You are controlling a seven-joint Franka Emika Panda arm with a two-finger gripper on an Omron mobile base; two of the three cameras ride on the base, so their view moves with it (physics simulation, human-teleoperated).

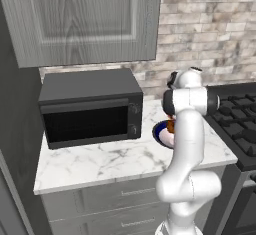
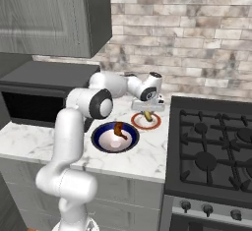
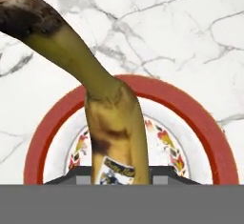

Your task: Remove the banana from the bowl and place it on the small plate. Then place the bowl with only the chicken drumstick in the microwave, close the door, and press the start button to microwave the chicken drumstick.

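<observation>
Upright, banana [image 3: 114,137] stem-end away, above small plate [image 3: 200,123]

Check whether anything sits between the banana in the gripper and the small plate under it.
Nothing visible does. The gripper holds the banana directly above the small plate, whose white centre lies bare below it. The bowl with the chicken drumstick sits beside the plate, apart from it.

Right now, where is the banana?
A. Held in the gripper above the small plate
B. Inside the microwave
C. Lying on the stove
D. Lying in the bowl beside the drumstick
A: the banana hangs from the gripper over the red-rimmed small plate, while the bowl holds just the drumstick.
</observation>
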